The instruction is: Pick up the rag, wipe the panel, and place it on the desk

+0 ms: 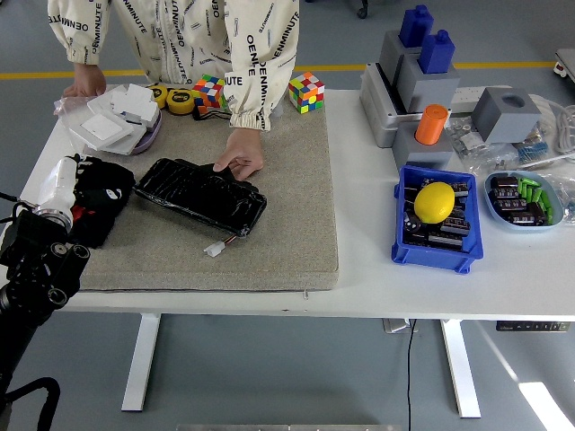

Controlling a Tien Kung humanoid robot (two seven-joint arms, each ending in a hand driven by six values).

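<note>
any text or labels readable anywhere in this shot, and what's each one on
"OENMINUTE", repeated in black all over the person's white jacket.
Yellow tape measures: dark label, too small to read.
White packets at the far left: no legible print.
Black panel, blue bin, grey boxes: no text visible.

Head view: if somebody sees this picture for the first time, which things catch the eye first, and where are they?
The shiny black panel lies in the middle of the grey mat, and a person's hand rests on its far edge. At the mat's left edge the robot's left hand is on a black rag. On the right, a yellow lemon sits in a blue bin.
</note>
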